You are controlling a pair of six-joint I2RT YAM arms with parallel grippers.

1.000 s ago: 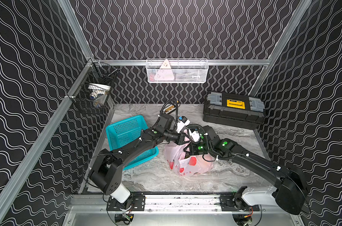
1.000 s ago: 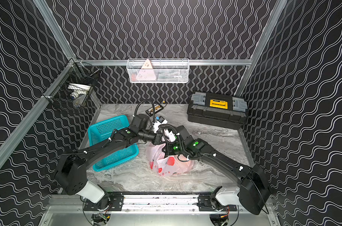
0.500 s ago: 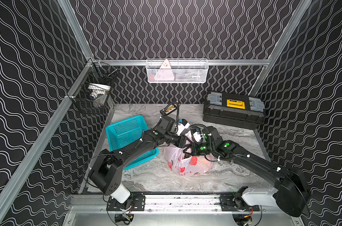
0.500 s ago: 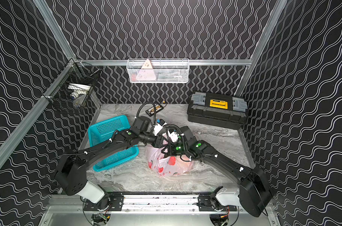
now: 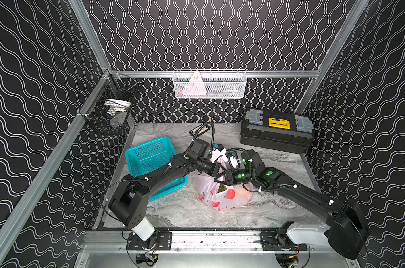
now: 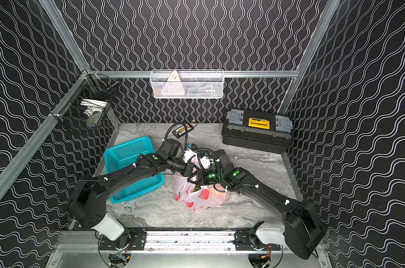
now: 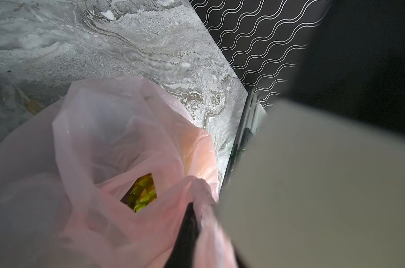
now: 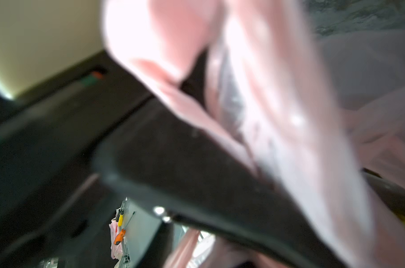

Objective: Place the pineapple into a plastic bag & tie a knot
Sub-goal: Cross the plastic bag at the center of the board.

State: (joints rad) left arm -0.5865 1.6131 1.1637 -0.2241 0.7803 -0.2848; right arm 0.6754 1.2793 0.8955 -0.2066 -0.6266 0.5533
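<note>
Counting in both top views gives two black arms, one plastic bag (image 5: 222,199), one teal mesh basket (image 5: 148,154), one black toolbox (image 5: 275,137), one white wire basket (image 5: 209,92) on the back wall, one black wire basket (image 5: 108,116) on the left wall and one small black board (image 5: 200,129) with a cable at the back of the marble table (image 5: 180,211); the bag sits bulging near the table's middle, just beside the teal basket, with the pineapple (image 7: 142,195) inside it, its yellow-green leaves showing through a gap in the film in the left wrist view; three red fruit prints face the camera, and under them runs one line of red characters, too small to read; the toolbox lid carries one yellow plate (image 5: 279,123) with dark writing, also too small to read, between two grey compartments; both grippers meet over the bag's top; the left gripper (image 5: 218,171) has its fingers together, pinching a strand of the bag's film, which bunches at a dark finger (image 7: 185,232); the right gripper (image 5: 221,179) has pink film draped over one blurred finger (image 8: 196,174), and whether its fingers are apart or together I cannot tell; behind it the right wrist view shows an orange-handled screwdriver (image 8: 118,235) and a yellow-handled screwdriver (image 8: 120,218).
</note>
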